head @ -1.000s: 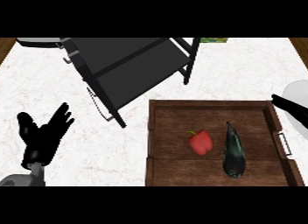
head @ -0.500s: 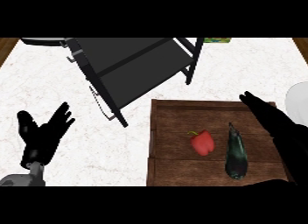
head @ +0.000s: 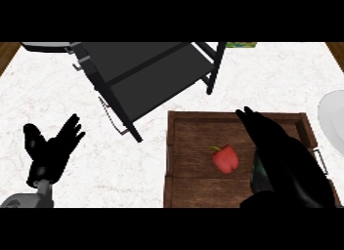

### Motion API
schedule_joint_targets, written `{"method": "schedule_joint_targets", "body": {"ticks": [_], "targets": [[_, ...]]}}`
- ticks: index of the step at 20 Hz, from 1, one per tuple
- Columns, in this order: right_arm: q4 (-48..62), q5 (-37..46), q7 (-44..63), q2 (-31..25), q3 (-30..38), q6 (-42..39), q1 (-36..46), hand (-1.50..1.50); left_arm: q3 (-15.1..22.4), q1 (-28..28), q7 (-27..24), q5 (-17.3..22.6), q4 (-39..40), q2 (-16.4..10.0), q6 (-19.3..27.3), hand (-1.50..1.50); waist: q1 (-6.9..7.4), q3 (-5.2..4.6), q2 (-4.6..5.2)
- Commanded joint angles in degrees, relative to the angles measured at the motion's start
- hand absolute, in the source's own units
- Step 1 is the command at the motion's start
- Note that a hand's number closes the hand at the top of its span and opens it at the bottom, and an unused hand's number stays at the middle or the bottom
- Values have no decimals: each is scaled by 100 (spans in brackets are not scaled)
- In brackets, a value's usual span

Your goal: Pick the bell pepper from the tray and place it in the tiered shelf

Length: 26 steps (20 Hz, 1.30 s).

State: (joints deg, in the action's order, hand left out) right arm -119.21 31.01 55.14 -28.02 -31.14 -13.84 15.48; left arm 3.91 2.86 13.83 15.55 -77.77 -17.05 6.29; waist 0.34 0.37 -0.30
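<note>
A red bell pepper [head: 225,158] lies in the middle of the wooden tray [head: 183,146]. My right hand [head: 279,151] stretches over the tray's right half with straight fingers, just to the right of the pepper and not holding it. It covers most of a dark green vegetable [head: 258,177], of which only a sliver shows. The black tiered shelf [head: 142,73] stands tilted in view at the upper left of the tray. Near the lower left, my left hand [head: 51,149] rests open with fingers up.
A white plate [head: 338,122] with something red on it sits at the right edge. A grey round object [head: 43,46] peeks out at the top left behind the shelf. Brown wood borders the white marble counter at both upper corners.
My right hand has come in from the right edge and moved left over the tray, now covering the dark green vegetable beside the pepper. The left hand stayed put.
</note>
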Motion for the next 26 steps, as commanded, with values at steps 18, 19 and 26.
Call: {"method": "schedule_joint_targets", "body": {"ticks": [18,19,26], "targets": [[1453,2041,-792,950,0,431,-653,-150,-481,260,231,-236,361,183,-241,0,-42,-37,34],[1237,2392,-265,1227,-408,247,-655,-150,-430,-148,-249,-269,406,186,-488,0,-33,-39,28],[2152,2630,-1118,1245,183,674,-560,-150,-287,-230,-49,-539,97,488,-254,0,-20,-37,30]]}}
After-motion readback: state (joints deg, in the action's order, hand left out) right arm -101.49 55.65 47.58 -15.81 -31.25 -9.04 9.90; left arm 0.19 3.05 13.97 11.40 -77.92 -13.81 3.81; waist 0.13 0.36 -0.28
